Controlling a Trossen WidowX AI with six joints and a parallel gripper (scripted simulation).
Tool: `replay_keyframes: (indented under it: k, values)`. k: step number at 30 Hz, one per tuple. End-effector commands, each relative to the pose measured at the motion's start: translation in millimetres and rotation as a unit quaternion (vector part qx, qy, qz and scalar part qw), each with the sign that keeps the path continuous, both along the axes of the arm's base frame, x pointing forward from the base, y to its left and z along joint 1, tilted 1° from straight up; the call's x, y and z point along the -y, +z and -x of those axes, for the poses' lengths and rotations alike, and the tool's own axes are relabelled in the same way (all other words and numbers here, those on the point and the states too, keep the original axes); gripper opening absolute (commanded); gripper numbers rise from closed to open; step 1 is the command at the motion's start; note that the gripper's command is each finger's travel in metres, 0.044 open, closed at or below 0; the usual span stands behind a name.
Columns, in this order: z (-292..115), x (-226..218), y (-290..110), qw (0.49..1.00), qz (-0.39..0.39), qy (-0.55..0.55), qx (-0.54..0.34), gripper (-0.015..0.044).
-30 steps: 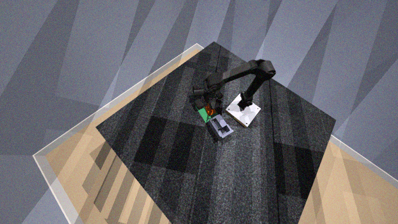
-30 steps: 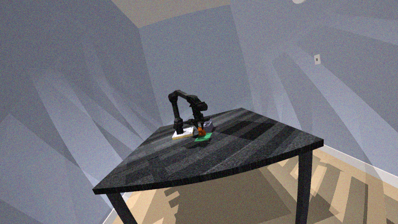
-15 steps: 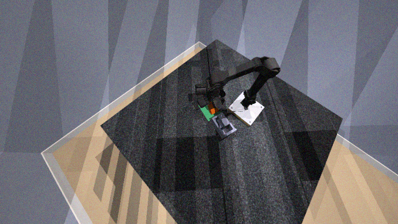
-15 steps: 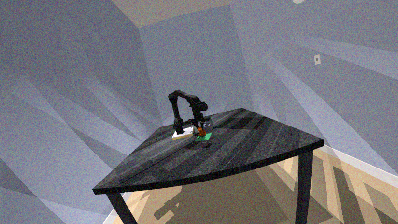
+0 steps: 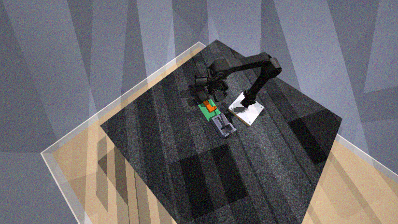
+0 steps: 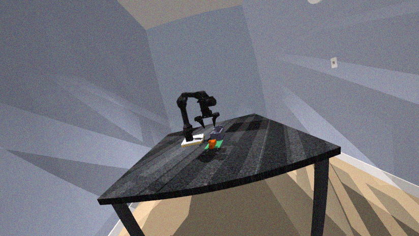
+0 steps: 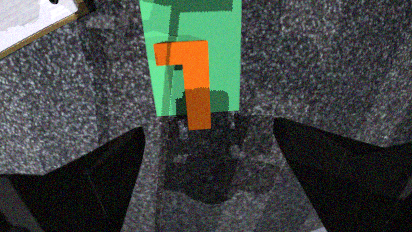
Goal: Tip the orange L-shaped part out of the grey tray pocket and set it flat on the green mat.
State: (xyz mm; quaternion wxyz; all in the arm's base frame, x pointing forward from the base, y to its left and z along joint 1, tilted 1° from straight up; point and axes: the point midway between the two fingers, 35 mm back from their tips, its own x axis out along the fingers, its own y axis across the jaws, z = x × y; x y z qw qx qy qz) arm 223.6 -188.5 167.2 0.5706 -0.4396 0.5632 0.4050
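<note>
The gripper (image 7: pixel 207 150) is released and holds nothing; the orange part (image 7: pixel 192 80) lies above it in frame, long axis vertical, on the green mat (image 7: pixel 220 60).

A slender arm (image 5: pixel 251 65) of matte black links is seen, joined by bulkier rounded black joint housings. It is mounted on a square white base plate (image 5: pixel 256 114) edged in tan. The gripper (image 6: pixel 207 119) is formed of two dark, tapering fingers (image 6: pixel 216 117). No cables or markings can be made out.
</note>
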Motion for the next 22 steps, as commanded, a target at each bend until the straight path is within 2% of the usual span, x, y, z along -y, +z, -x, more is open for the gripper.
replay_keyframes:
  k: [1, 22]
  values:
    - [3.2, -2.8, 12.4, 1.000, -0.002, 0.002, -0.002, 0.0400]
    - [0.8, -0.7, 10.5, 1.000, 0.004, 0.000, 0.005, 0.0400]
